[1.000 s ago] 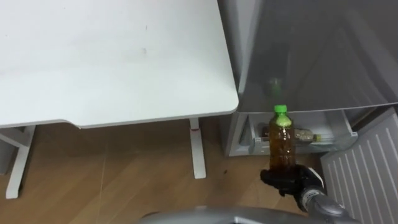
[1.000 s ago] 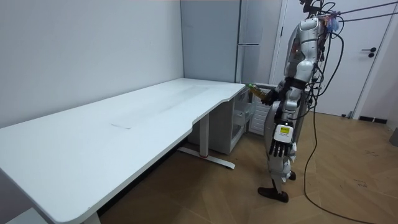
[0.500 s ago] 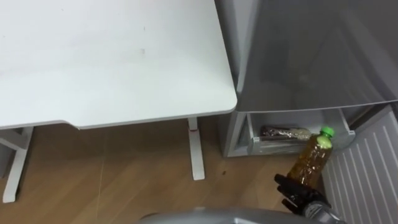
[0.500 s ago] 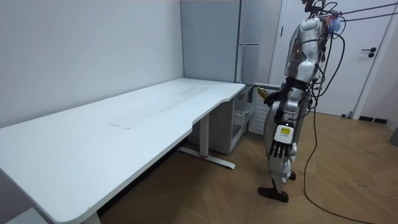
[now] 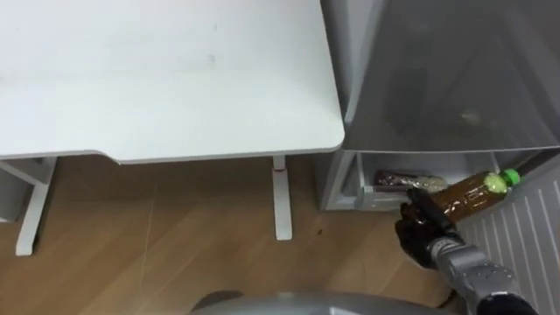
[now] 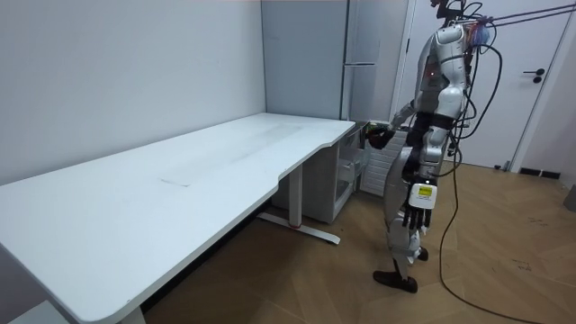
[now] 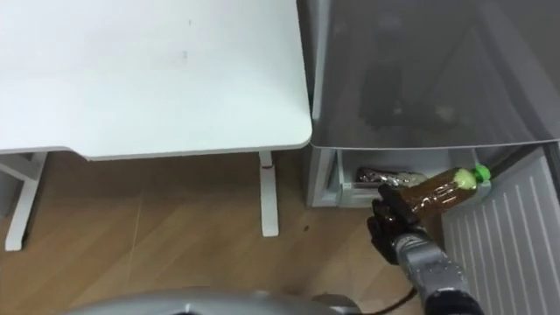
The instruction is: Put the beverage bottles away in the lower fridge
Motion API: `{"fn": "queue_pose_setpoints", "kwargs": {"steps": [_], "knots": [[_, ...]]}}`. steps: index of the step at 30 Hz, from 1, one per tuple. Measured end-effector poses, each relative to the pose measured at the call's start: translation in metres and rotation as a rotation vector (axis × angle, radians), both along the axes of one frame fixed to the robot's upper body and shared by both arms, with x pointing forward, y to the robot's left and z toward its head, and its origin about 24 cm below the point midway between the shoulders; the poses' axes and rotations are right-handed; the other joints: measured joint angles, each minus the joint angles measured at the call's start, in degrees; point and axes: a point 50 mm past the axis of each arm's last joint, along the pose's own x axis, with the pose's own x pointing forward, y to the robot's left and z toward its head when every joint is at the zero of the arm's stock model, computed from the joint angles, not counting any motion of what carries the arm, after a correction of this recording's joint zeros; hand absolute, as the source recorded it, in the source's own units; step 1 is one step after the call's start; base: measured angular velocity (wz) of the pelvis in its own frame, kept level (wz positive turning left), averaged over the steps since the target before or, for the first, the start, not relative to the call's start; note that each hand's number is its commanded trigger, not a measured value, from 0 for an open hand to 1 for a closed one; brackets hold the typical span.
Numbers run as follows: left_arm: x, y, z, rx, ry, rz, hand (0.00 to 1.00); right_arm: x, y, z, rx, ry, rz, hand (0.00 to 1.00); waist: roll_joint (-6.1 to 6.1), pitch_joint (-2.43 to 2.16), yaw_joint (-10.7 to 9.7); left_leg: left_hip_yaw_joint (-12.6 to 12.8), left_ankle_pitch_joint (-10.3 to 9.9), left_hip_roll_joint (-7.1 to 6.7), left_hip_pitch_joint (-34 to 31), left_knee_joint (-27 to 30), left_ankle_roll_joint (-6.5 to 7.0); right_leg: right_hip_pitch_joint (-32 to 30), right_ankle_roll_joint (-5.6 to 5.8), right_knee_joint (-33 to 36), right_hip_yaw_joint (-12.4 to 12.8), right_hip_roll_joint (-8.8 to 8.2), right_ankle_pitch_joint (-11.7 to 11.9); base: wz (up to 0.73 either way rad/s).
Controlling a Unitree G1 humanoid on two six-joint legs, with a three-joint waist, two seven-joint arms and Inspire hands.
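My right hand (image 5: 422, 234) is clamped round the bottle (image 5: 468, 192), tipped nearly flat, cap at the fridge (image 5: 437, 79)'s open lower compartment (image 5: 354, 184), maybe just inside. My left hand (image 6: 415, 216) hangs loose-fingered, back from the fridge.

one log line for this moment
right robot hand: shut on bottle | bottle: tilted, at lower fridge | left robot hand: open, at side

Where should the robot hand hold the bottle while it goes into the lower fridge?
By the base end, from the room side, as the right robot hand does: the bottle lies nearly level with its green cap toward the lower fridge, so that end is free.
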Motion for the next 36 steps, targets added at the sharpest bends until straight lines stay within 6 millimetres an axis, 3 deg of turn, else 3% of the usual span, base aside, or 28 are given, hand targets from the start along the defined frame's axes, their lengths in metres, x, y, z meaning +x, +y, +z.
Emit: {"fn": "queue_pose_setpoints", "kwargs": {"steps": [2, 3, 5, 10, 12, 14, 16, 22, 28, 32, 36], "knots": [[0.020, 0.003, 0.000, 0.009, -0.032, -0.015, 0.00, 0.031, -0.005, 0.013, -0.001, -0.048, -0.039, 1.00, 0.21, 0.28, 1.0, -0.3, 0.0, 0.21, -5.6, 3.5, 0.00, -6.1, -0.50, 5.1, 0.0, -0.44, -1.1, 0.08], [0.026, 0.004, 0.000, 0.011, -0.041, -0.019, 0.00, 0.036, -0.006, 0.015, 0.005, -0.057, -0.061, 1.00, 0.23, 0.43, 1.0, -0.5, 0.0, 0.22, -6.8, 4.3, 0.01, -7.4, -0.57, 6.3, -0.1, -0.56, -1.4, 0.11], [0.044, 0.008, 0.001, 0.025, -0.075, -0.058, 0.00, 0.045, -0.009, 0.018, 0.015, -0.058, -0.094, 1.00, -0.42, 1.19, 1.5, -1.3, 0.0, 0.19, -11.6, 7.5, 0.02, -12.2, -0.76, 10.0, -0.4, -0.87, -2.7, 0.21], [0.081, 0.011, 0.005, 0.050, -0.157, -0.113, 0.00, 0.060, -0.016, 0.030, -0.005, -0.076, -0.092, 1.00, -1.31, 1.66, 4.4, -2.1, 0.0, 0.04, -22.4, 14.4, 0.05, -23.6, -1.72, 19.9, -0.2, -2.06, -4.9, 0.07], [0.086, 0.014, 0.007, 0.072, -0.169, -0.117, 0.00, 0.066, -0.017, 0.034, -0.013, -0.083, -0.087, 1.00, -1.79, 1.93, 4.5, -2.2, 0.0, -0.25, -24.9, 16.4, 0.04, -26.8, -2.05, 23.4, -0.2, -2.77, -6.0, 0.07], [0.090, 0.018, 0.009, 0.097, -0.169, -0.140, 0.00, 0.072, -0.019, 0.040, -0.022, -0.100, -0.080, 1.00, -2.06, 1.91, 5.4, -2.2, 0.0, -0.27, -27.6, 18.0, -0.01, -29.8, -1.84, 26.0, 0.0, -3.20, -6.9, 0.02], [0.097, 0.019, 0.011, 0.121, -0.177, -0.177, 0.00, 0.082, -0.023, 0.049, -0.034, -0.131, -0.078, 1.00, -2.65, 2.01, 5.5, -2.2, 0.0, -1.23, -31.4, 19.9, 0.00, -34.5, -2.06, 30.5, 0.4, -4.69, -8.0, 0.12], [0.108, 0.019, 0.013, 0.177, -0.196, -0.189, 0.00, 0.101, -0.025, 0.067, -0.033, -0.187, -0.071, 1.00, -4.46, 1.93, 6.0, -2.5, 0.2, -1.56, -39.5, 23.9, -0.21, -42.8, -2.58, 35.4, 0.7, -5.46, -8.3, 0.05], [0.122, 0.020, 0.017, 0.237, -0.223, -0.189, 0.00, 0.125, -0.033, 0.096, -0.065, -0.264, -0.067, 1.00, -4.42, 1.92, 6.3, -2.9, 0.3, -1.90, -46.6, 26.8, 0.21, -49.2, -2.47, 37.8, 0.7, -5.83, -8.0, 0.04], [0.125, 0.020, 0.019, 0.271, -0.234, -0.202, 0.00, 0.127, -0.042, 0.103, -0.099, -0.259, -0.070, 1.00, -4.45, 1.93, 7.5, -2.6, 0.4, -2.02, -48.9, 27.1, 0.61, -51.7, -2.32, 38.1, 1.0, -5.97, -7.9, 0.00], [0.126, 0.021, 0.019, 0.284, -0.244, -0.183, 0.00, 0.130, -0.042, 0.109, -0.121, -0.249, -0.061, 1.00, -4.45, 1.93, 7.3, -2.1, 0.4, -2.20, -50.5, 27.6, 0.86, -53.5, -2.83, 39.2, 1.1, -6.60, -8.2, 0.05]]}}
